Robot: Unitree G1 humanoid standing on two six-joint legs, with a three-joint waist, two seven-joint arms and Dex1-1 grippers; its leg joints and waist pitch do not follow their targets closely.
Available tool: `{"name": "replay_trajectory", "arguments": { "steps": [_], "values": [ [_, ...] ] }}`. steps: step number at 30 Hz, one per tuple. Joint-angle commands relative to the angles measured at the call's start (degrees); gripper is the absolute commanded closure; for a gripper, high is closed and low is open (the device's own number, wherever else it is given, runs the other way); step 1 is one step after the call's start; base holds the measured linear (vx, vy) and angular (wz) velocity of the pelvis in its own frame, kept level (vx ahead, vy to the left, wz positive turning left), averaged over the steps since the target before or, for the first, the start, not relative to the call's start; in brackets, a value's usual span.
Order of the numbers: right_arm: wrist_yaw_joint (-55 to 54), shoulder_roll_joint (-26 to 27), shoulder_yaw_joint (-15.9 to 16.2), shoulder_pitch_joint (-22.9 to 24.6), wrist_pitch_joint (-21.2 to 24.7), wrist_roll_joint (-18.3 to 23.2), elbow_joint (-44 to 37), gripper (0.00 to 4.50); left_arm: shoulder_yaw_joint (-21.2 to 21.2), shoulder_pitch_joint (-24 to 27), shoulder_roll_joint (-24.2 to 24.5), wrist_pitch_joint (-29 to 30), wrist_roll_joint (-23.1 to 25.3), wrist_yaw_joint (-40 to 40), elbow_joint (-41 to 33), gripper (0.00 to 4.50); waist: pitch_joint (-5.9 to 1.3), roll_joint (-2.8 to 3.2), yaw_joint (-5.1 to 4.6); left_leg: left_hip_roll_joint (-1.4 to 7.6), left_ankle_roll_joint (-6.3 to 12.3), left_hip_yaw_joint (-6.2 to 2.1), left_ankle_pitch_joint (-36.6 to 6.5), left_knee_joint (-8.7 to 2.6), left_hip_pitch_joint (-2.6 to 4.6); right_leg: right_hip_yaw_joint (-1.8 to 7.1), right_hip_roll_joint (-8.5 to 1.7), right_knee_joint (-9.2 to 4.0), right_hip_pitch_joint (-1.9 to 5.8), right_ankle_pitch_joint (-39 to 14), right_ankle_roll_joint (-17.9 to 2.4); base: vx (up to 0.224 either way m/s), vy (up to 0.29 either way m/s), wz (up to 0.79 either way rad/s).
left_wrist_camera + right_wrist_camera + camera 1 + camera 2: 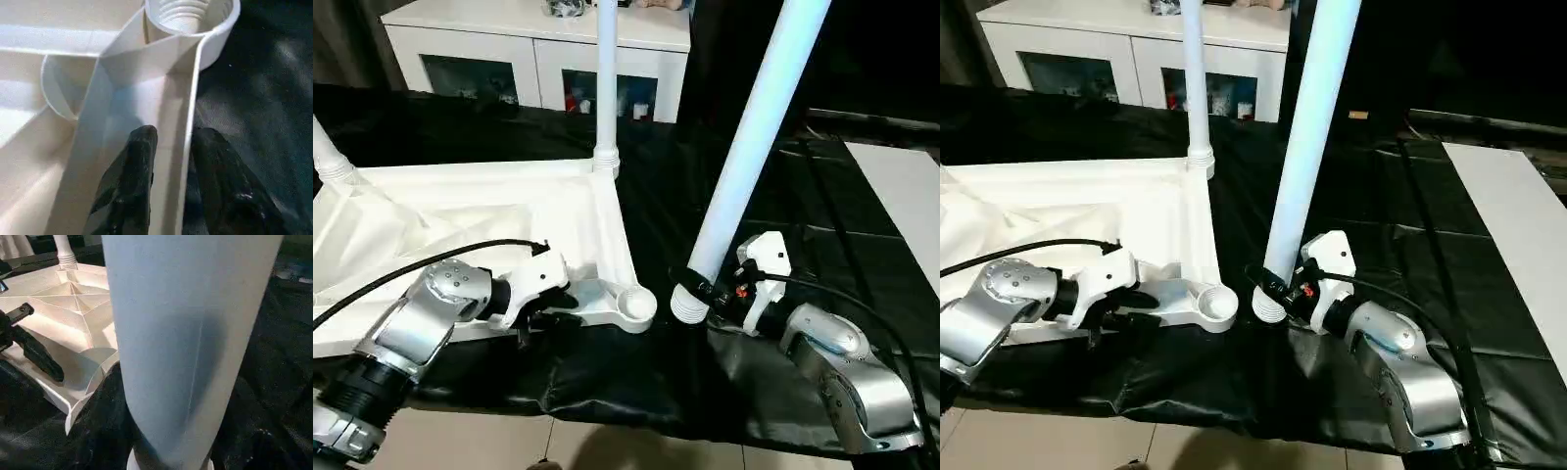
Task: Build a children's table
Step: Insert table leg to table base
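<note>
I have the tabletop (pixel 460 225) lying upside down on the black sheet (pixel 803 225), ribs up, its near right corner socket (pixel 636 305) empty and facing up. One leg (pixel 606 78) already stands upright in the far right corner, and another leg (pixel 325 152) rises at the far left corner, by the picture's edge. My left gripper (pixel 548 308) sits at the near edge of the tabletop, just left of the empty socket; in the left wrist view one finger (pixel 129 181) lies inside the rim wall and the other outside it, so the jaws straddle the rim (pixel 188 137), but I cannot tell whether they are pressing on it or just standing around it. My right gripper (pixel 710 294) is clamped on the third leg (pixel 754 137) close to its threaded end (pixel 687 305). That leg leans up and away to the right, its threaded end held in the air just beside the empty socket, not in it. Behind the sheet stands a white cabinet (pixel 538 44) with dark glass doors.
</note>
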Motion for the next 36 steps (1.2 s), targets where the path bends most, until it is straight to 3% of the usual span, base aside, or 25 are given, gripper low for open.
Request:
{"name": "replay_trajectory", "arguments": {
  "steps": [1,11,18,23,28,33,35,36],
  "values": [
    [0.11,-0.61,-0.15,-0.46,0.29,-0.25,-0.3,2.65,0.49,0.2,0.62,-0.26,0.0,-0.54,0.16,3.32,-2.65,0.83,0.0,1.99,-1.76,-0.28,-14.97,-5.14,0.31,3.26,-4.36,-5.41,2.03,-13.01,-8.77,0.0,0.0,0.0],
    [0.29,-0.62,-0.3,-0.73,0.07,-0.14,-0.13,2.65,0.11,0.67,0.83,-0.6,0.55,-1.82,0.81,4.23,-2.57,0.78,-0.06,1.99,-1.76,-0.25,-15.47,-5.24,0.31,3.32,-4.4,-5.58,1.96,-14.12,-8.47,0.0,0.0,0.0],
    [0.47,-0.69,-0.69,-0.97,0.0,0.14,0.01,2.65,-0.92,2.42,1.78,-0.82,1.34,-3.27,0.37,4.42,-2.68,0.49,-0.3,1.98,-1.24,-0.07,-13.21,-5.2,0.25,3.34,-4.36,-5.39,2.13,-11.02,-8.86,0.0,0.0,0.0],
    [-0.85,2.27,-3.95,-3.21,2.38,4.81,0.64,2.65,0.04,2.05,-0.28,-3.33,1.34,-1.24,1.78,4.42,-2.75,0.26,-0.43,2.02,-0.76,0.06,-12.27,-5.24,0.32,3.37,-4.35,-5.39,2.17,-10.58,-9.12,0.0,0.0,0.0],
    [-0.66,4.66,-6.0,-8.14,7.35,10.45,2.63,2.66,0.31,0.32,-4.13,-4.33,-0.66,-1.93,2.6,4.5,-2.74,0.58,-0.29,2.08,-1.42,0.11,-13.55,-5.35,0.7,3.49,-4.38,-5.45,1.98,-12.02,-9.41,0.0,0.0,0.0],
    [2.44,4.16,-4.25,-12.2,13.3,12.05,5.57,2.67,-1.29,-1.39,-6.81,-4.86,-0.15,-2.4,3.17,4.5,-3.0,0.52,-0.03,2.01,-1.37,0.35,-10.3,-5.01,0.55,3.5,-4.31,-5.04,2.23,-6.43,-10.21,0.0,0.0,0.0],
    [5.61,1.46,0.29,-13.17,15.65,9.24,6.73,2.67,-1.75,-2.43,-8.15,-5.95,0.94,-2.46,4.81,4.5,-3.0,0.47,0.1,1.92,-1.48,0.39,-9.57,-4.96,0.54,3.39,-4.14,-5.05,2.41,-5.72,-10.16,0.0,0.0,0.0],
    [5.61,1.46,0.29,-13.17,15.65,9.24,6.73,2.67,-1.75,-2.43,-8.15,-5.95,0.94,-2.46,4.81,4.5,-2.97,0.5,0.15,1.9,-1.46,0.45,-9.56,-4.92,0.52,3.44,-4.2,-5.11,2.37,-5.81,-10.14,0.0,0.0,0.0]
  ]
}}
